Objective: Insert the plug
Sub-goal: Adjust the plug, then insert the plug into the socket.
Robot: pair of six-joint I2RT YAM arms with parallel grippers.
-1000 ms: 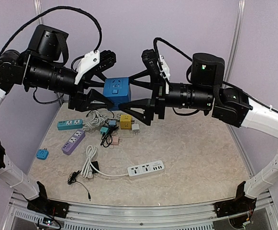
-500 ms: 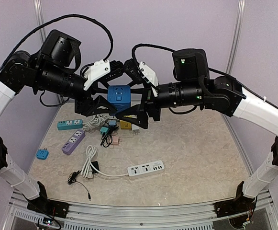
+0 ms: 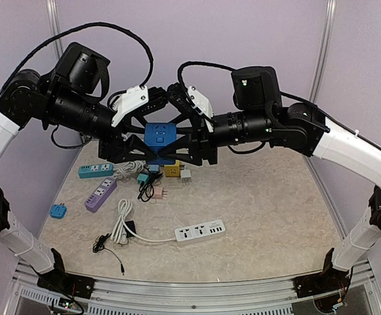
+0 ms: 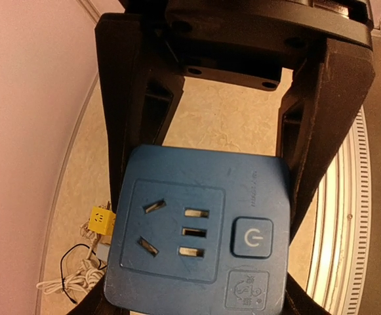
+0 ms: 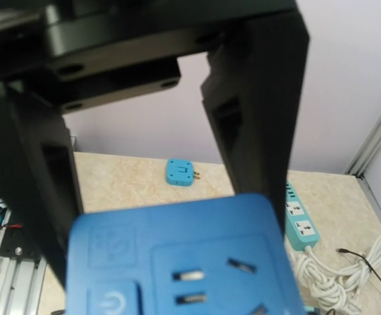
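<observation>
Two claws of mine meet on one thing: the blue cube socket, which hangs in the air well above the table, up and beyond the white power strip. My left gripper is about half closed, with its fingers clamped on two opposite side faces of the cube. My right gripper comes in from the other side, and its wrist view shows the cube filling the gap between its fingers, so I judge that it grips too.

Smooth, hard plastic like this should be stiff and fairly light, but slippery. I want my pads flat on the plain sides, and they must stay off the power button and the pin holes.

The plug is the blue cube in both claws. A small white plug lies on the table beyond the white power strip, and a black plug sits just left of that strip on its cord. Either one should be taken by its body, never by the prongs. A trailing cord would probably drag.
</observation>
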